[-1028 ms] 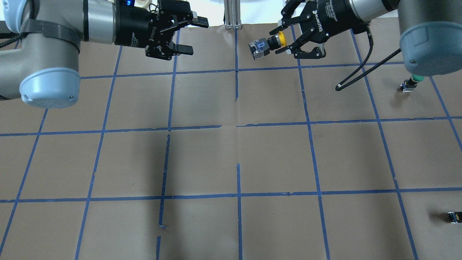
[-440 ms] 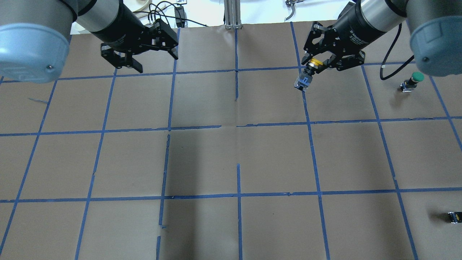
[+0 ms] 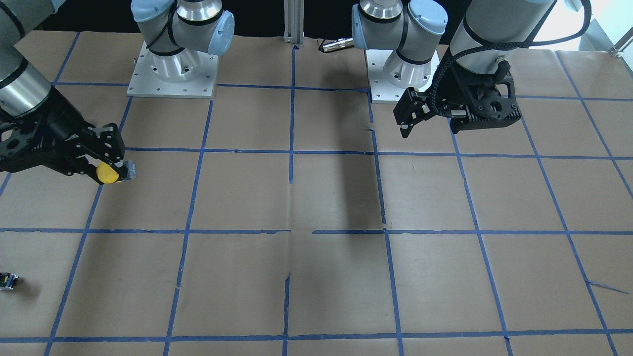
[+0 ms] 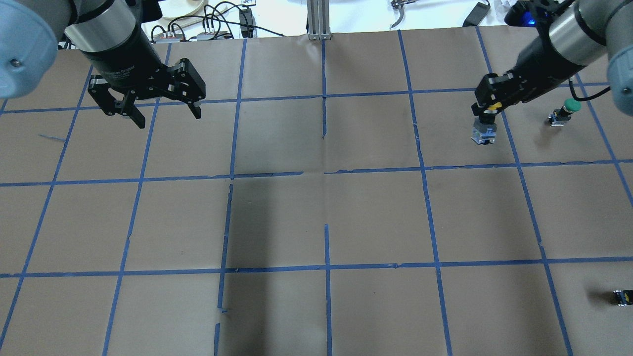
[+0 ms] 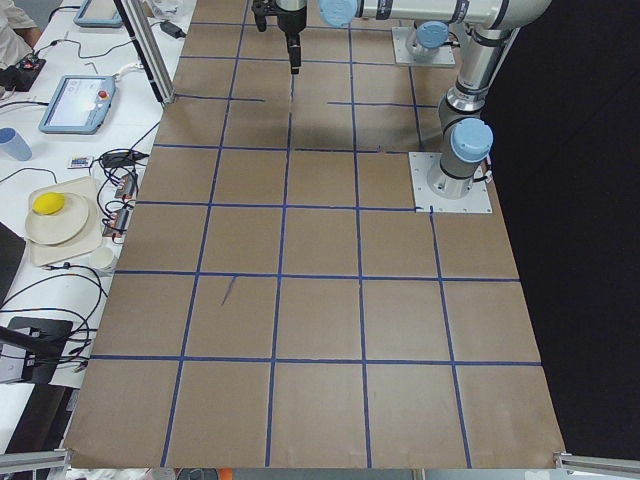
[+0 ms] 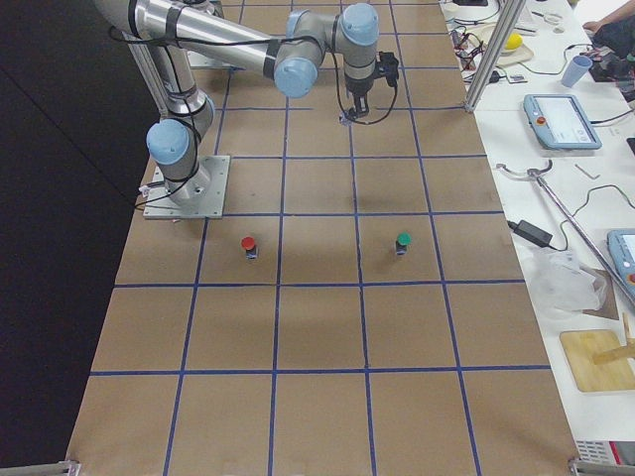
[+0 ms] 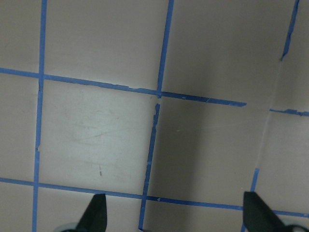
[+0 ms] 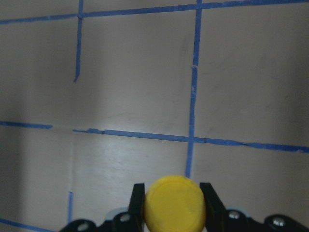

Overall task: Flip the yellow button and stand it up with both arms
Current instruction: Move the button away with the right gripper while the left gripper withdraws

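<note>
The button hangs cap up, base down, clamped at its yellow cap by the right jaws, well above the right of the bench; left jaws stand apart, empty.

We see a yellow button, a brown table gridded in blue tape, 1 green button and 1 red button.

I'm looking at a table papered brown and gridded with blue tape lines, carrying a green-capped button, a red-capped button well apart from it and two metal base plates.
</note>
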`<state>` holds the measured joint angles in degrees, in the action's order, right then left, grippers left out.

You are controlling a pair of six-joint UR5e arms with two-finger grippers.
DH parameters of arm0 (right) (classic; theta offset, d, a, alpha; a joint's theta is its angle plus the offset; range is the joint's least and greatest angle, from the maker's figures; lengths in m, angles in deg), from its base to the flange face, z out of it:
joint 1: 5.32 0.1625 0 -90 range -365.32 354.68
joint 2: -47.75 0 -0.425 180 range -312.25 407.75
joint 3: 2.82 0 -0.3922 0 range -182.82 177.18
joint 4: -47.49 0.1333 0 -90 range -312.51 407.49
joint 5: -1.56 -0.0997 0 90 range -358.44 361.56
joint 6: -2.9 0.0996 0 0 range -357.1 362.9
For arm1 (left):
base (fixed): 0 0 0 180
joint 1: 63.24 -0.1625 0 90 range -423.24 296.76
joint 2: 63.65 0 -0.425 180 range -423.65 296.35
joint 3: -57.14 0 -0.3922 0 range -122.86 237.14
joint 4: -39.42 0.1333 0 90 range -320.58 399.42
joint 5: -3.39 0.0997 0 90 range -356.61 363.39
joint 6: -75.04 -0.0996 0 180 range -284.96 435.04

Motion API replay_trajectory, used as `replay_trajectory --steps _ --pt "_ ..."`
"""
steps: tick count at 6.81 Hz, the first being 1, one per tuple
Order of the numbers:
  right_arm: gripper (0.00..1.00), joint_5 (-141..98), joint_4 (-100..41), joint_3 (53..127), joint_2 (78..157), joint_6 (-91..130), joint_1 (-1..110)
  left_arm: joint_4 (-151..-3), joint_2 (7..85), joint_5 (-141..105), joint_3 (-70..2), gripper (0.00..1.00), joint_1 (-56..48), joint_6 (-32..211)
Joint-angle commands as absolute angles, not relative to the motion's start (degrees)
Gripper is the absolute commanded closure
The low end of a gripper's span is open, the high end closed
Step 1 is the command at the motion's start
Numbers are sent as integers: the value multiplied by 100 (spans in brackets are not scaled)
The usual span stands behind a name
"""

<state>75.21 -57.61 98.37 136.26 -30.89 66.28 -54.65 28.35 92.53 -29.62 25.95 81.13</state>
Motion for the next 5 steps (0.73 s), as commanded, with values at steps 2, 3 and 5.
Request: replay_trajectory --steps 2,3,5 --pt "93 7426 -6272 10561 13828 -6818 5108 -5507 2383 9269 -3362 1 2518 7969" --pt "93 7320 -6569 10720 13845 -7882 4719 -5307 2189 9260 -3739 1 2457 7900" --pt "93 6820 -6589 11001 13810 -9206 4121 -5208 1924 9278 -4059 0 2430 7882"
